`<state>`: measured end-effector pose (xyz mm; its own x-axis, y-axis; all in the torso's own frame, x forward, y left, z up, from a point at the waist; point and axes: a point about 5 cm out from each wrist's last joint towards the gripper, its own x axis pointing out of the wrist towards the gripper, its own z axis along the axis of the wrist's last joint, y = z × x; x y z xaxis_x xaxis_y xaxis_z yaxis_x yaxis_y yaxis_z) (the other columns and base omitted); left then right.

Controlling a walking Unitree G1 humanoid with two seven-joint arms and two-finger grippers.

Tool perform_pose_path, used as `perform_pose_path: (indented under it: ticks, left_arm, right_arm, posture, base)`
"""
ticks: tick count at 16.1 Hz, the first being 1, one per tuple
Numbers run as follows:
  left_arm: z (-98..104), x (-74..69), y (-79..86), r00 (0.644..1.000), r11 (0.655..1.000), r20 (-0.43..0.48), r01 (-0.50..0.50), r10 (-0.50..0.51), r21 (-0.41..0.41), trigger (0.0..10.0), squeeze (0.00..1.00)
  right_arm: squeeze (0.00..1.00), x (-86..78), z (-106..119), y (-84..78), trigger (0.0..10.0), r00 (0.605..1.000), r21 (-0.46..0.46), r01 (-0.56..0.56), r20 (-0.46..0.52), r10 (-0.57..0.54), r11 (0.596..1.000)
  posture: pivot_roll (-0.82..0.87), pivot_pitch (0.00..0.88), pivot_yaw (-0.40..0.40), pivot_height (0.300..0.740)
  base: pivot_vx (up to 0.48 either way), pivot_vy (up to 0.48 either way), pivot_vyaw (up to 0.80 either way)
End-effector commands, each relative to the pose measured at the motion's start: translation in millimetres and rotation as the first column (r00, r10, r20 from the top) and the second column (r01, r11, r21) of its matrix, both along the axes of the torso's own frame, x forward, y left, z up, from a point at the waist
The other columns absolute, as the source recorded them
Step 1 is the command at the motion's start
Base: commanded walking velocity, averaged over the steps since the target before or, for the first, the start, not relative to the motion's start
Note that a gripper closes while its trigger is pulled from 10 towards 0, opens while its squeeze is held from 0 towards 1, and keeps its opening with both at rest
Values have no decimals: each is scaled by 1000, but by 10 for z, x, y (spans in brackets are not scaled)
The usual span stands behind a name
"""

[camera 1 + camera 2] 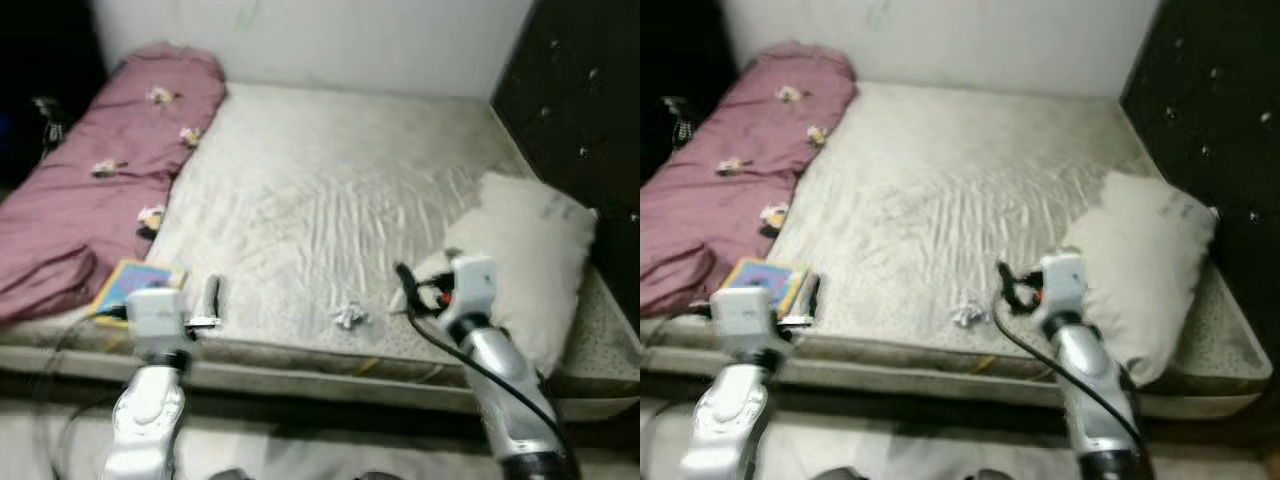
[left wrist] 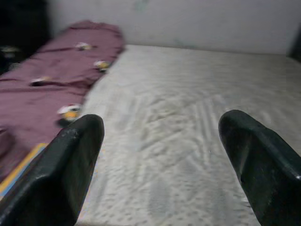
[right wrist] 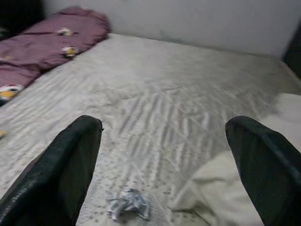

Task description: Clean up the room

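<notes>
Both pincers hang spread and empty at the bed's near edge: the left pincer [image 2: 160,155] near a colourful book [image 1: 135,285], the right pincer [image 3: 162,165] above a crumpled paper wad [image 3: 128,203]. The wad lies on the bed [image 1: 320,180] just beside a white pillow [image 1: 525,260]; a maroon blanket [image 1: 100,170] is bunched along the bed's left side.

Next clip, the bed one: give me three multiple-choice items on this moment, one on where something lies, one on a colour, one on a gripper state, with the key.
1. Where does the crumpled paper lie?
A. on the mattress near its front edge
B. on the pillow
C. on the floor

2. What colour is the blanket along the bed's left side?
A. green
B. dusky pink
C. black

3. How are the right gripper's fingers?
A. shut on the paper
B. shut on nothing
C. spread apart

Key: 1 A, it sits on the sheet between the arms; 2 B, pink with small cartoon figures; 3 C, the right wrist view shows a wide gap with the paper lying below it.
</notes>
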<state>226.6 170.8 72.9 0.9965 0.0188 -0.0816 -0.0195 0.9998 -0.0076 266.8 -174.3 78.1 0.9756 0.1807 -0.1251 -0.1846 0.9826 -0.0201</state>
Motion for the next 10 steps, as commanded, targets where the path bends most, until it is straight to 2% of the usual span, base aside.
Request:
perform_pose_path:
  ticks: [1, 4, 5, 9, 10]
  left_arm:
    - [27, 2, 54, 1000, 1000, 3, 4, -4, 8, 10000, 0]
    - [51, -2, 12, 998, 998, 22, 57, -57, -15, 10000, 0]
    - [53, -6, -6, 997, 996, 24, 79, -78, -36, 10000, 0]
    - [54, -12, -1, 997, 997, 22, 72, -71, -33, 10000, 0]
    - [52, -17, -12, 997, 997, 22, 72, -71, -35, 10000, 0]
  right_arm:
    - [0, 34, 63, 34, 10000, 1000, 4, -10, 24, 10, 1000]
    - [0, 29, 62, 52, 10000, 1000, 10, -13, 24, 12, 1000]
    - [0, 28, 62, 41, 10000, 1000, 13, -7, 23, 6, 1000]
    - [0, 28, 35, 44, 10000, 1000, 24, 7, 11, -7, 1000]
    - [0, 34, 28, 45, 10000, 1000, 29, 11, 5, -11, 1000]
  posture:
    - [21, 0, -66, 740]
    - [21, 0, -64, 740]
    - [21, 0, -64, 740]
    - [26, 0, -67, 740]
    - [26, 0, -67, 740]
  base:
    - [0, 0, 0]
    - [0, 0, 0]
    - [349, 0, 0]
    - [395, 0, 0]
    - [409, 0, -625]
